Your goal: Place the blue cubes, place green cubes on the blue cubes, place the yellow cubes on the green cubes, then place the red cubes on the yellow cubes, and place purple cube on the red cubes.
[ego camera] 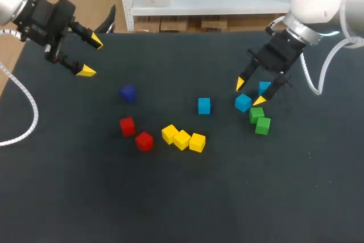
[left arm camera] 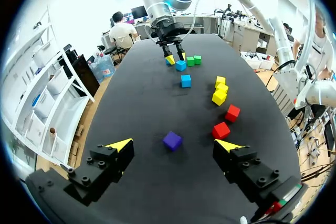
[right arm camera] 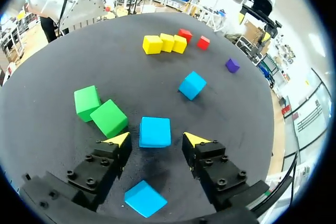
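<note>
Cube [right arm camera: 155, 131], blue, square to right gripper [right arm camera: 156, 139]

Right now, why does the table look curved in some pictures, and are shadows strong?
Wrist views: the fisheye lens bends the edges of the table. Head view: edges run straight, and the red cubes cast only faint shadows.

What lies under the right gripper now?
A blue cube sits between the open fingers of the right gripper, untouched. A second blue cube lies farther back beneath it; in the head view the gripper partly covers that one.
</note>
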Controlling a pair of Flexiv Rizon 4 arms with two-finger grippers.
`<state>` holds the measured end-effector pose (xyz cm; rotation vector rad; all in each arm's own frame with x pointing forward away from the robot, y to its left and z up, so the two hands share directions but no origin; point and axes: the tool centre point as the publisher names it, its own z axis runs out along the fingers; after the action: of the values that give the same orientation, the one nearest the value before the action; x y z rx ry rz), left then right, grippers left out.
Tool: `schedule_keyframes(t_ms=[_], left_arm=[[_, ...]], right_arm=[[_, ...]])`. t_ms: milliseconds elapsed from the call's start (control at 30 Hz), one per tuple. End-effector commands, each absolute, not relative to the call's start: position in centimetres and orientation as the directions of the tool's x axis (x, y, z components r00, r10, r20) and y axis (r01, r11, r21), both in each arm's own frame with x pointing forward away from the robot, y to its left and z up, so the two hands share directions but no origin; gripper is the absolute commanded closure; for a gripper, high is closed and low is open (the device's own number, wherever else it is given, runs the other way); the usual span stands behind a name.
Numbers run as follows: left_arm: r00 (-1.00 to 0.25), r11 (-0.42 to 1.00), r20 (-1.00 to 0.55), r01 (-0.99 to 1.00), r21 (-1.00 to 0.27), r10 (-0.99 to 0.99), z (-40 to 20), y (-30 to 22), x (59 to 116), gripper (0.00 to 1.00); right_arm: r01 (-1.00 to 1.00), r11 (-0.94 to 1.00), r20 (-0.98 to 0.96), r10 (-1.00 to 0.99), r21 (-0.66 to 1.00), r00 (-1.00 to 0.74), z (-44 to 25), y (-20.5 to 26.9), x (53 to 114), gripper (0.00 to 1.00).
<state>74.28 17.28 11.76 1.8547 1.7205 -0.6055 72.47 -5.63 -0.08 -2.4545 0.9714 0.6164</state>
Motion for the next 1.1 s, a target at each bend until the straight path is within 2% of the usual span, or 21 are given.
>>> schedule_keyframes(t_ms=[33, 100, 200, 300, 367, 433, 500, 600, 667, 867, 900, 967, 1100], left_arm=[[0.090, -0.048, -0.650, 0.995, 0.083, 0.755, 11.69, 17.35, 74.35, 0.00], [0.090, -0.048, -0.650, 0.995, 0.083, 0.755, 11.69, 17.35, 74.35, 0.00], [0.090, -0.048, -0.650, 0.995, 0.083, 0.755, 11.69, 17.35, 74.35, 0.00], [0.090, -0.048, -0.650, 0.995, 0.083, 0.755, 11.69, 17.35, 74.35, 0.00], [0.090, -0.048, -0.650, 0.995, 0.083, 0.755, 11.69, 17.35, 74.35, 0.00], [0.090, -0.048, -0.650, 0.995, 0.083, 0.755, 11.69, 17.35, 74.35, 0.00], [0.090, -0.048, -0.650, 0.995, 0.083, 0.755, 11.69, 17.35, 74.35, 0.00], [0.090, -0.048, -0.650, 0.995, 0.083, 0.755, 11.69, 17.35, 74.35, 0.00], [0.090, -0.048, -0.650, 0.995, 0.083, 0.755, 11.69, 17.35, 74.35, 0.00], [0.090, -0.048, -0.650, 0.995, 0.083, 0.755, 11.69, 17.35, 74.35, 0.00], [0.090, -0.048, -0.650, 0.995, 0.083, 0.755, 11.69, 17.35, 74.35, 0.00], [0.090, -0.048, -0.650, 0.995, 0.083, 0.755, 11.69, 17.35, 74.35, 0.00], [0.090, -0.048, -0.650, 0.995, 0.083, 0.755, 11.69, 17.35, 74.35, 0.00]], right_arm=[[-0.701, -0.681, -0.538, -0.517, -0.214, 0.666, -0.09, -5.54, 72.67, 0.39], [-0.696, -0.686, -0.534, -0.516, -0.211, 0.670, -0.15, -5.51, 72.64, 0.34], [-0.683, -0.700, -0.529, -0.508, -0.207, 0.680, -0.24, -5.37, 72.58, 0.39], [-0.673, -0.711, -0.523, -0.503, -0.203, 0.689, -0.37, -5.19, 72.45, 0.33], [-0.669, -0.716, -0.522, -0.500, -0.200, 0.691, -0.49, -5.10, 72.36, 0.35], [-0.665, -0.721, -0.522, -0.497, -0.195, 0.693, -0.58, -5.00, 72.25, 0.42], [-0.661, -0.726, -0.521, -0.495, -0.191, 0.695, -0.65, -4.93, 72.19, 0.43], [-0.655, -0.732, -0.515, -0.494, -0.189, 0.701, -0.69, -4.86, 72.15, 0.38], [-0.654, -0.733, -0.514, -0.494, -0.187, 0.701, -0.69, -4.85, 72.15, 0.51], [-0.654, -0.734, -0.497, -0.504, -0.186, 0.707, -0.72, -5.05, 72.14, 0.71], [-0.659, -0.729, -0.492, -0.512, -0.184, 0.704, -0.71, -5.09, 72.13, 0.77], [-0.684, -0.707, -0.495, -0.536, -0.180, 0.684, -0.67, -5.24, 72.15, 1.00], [-0.786, -0.595, -0.508, -0.632, -0.166, 0.585, -0.37, -5.48, 72.41, 1.00]])
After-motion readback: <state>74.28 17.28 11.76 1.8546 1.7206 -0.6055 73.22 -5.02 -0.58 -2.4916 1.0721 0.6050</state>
